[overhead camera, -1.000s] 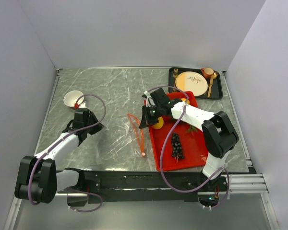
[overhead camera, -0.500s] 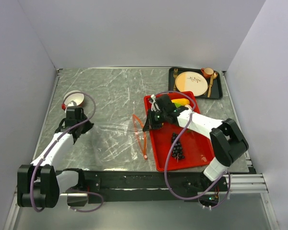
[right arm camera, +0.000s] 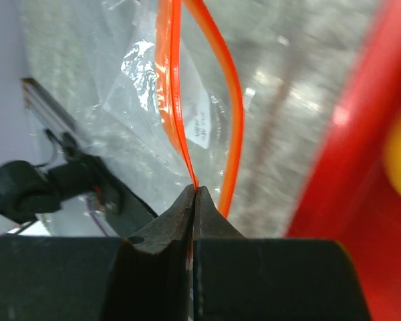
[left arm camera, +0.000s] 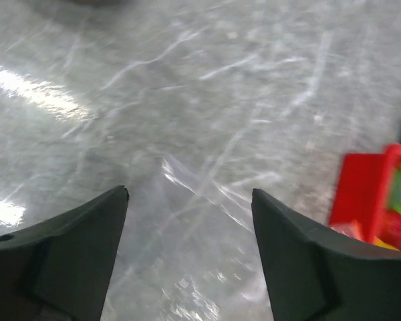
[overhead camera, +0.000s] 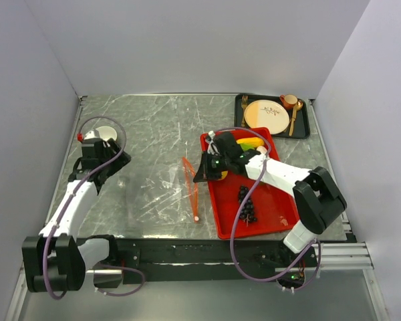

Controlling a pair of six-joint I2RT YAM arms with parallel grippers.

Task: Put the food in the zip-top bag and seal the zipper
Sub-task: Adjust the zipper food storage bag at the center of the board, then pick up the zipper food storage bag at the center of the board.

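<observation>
Over the last second the left gripper (left arm camera: 189, 195) has drawn back toward the white bowl (overhead camera: 105, 134) and spread its fingers wide, holding nothing. The right gripper (right arm camera: 194, 195) pinches the zipper (right arm camera: 166, 80) of the zip-top bag (right arm camera: 130, 114), which sits just left of the red tray (overhead camera: 271, 210). Grapes (overhead camera: 246, 204) lie in that tray, beneath the right arm (overhead camera: 281, 172), which reaches leftward across it.

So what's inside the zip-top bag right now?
Nothing shows through the clear zip-top bag except grey table beneath. The part behind the right gripper pinching its zipper is hidden.
</observation>
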